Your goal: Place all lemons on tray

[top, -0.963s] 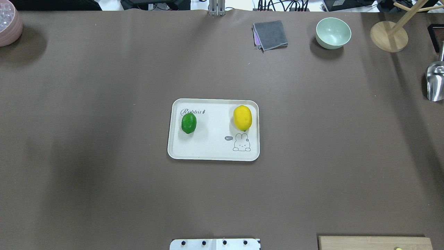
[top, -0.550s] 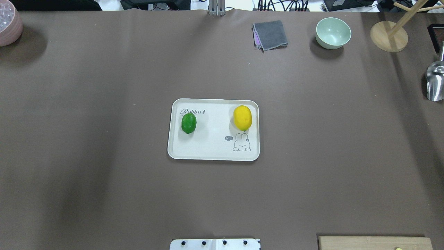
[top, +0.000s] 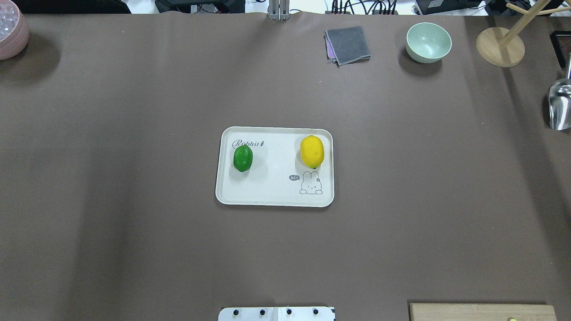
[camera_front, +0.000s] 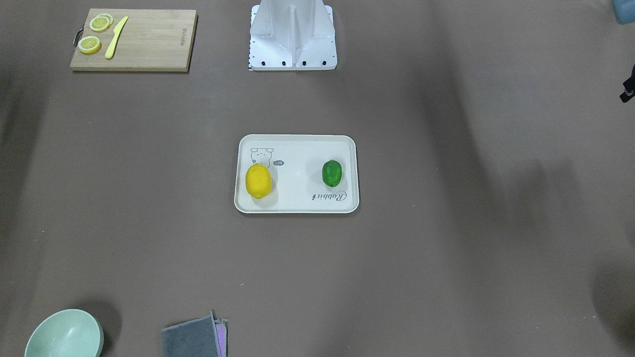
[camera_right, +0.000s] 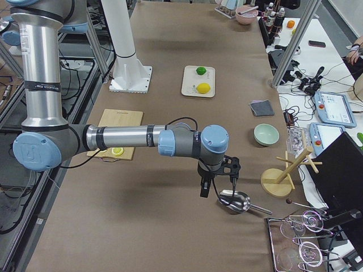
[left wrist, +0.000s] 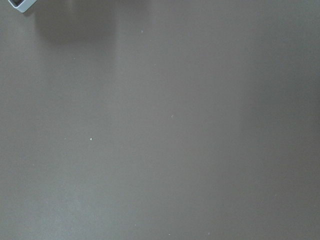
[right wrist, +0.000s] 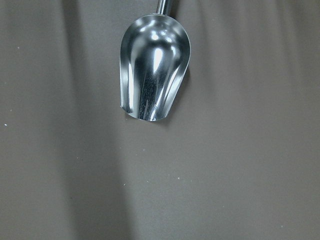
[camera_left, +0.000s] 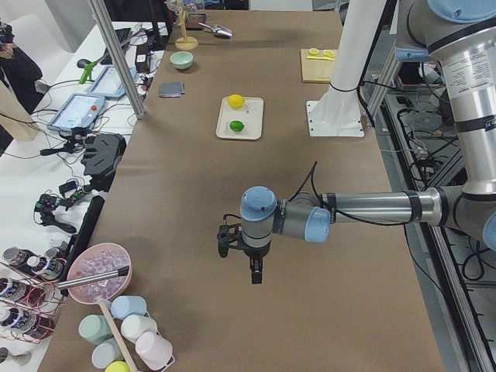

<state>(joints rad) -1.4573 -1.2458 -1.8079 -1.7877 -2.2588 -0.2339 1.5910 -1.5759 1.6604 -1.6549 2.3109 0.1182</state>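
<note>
Plainly, both lemons lie on the tray (top: 267,189), which sits mid-table, long sides across the overhead view. The green lemon (top: 243,158) is small, glossy and oval. It rests near the tray's left rim, just under the "Rabbit" script, long axis running front to back. The yellow lemon (top: 312,151) is larger and matte, with a pointed tip. It lies close to the right rim towards the far corner, and its near end is just above the rabbit drawing. The two are well apart, with bare tray floor between them and along the near rim.

Brown table cover (top: 134,223) surrounds the tray on all four sides, and everything else keeps to the table's edges. A pink bowl (top: 11,33) sits at the far left corner. Along the far edge stand a grey cloth (top: 348,44), a green bowl (top: 428,42) and a wooden stand (top: 499,47). A scoop (top: 560,107) lies at the right edge and a board (top: 482,312) at the near right.

The left gripper (camera_left: 255,273) hangs over the cover, well left of the tray. The right gripper (camera_right: 215,184) hangs high above the table, near the scoop. Only the side views show them, but both stand wide open and grip nothing.
</note>
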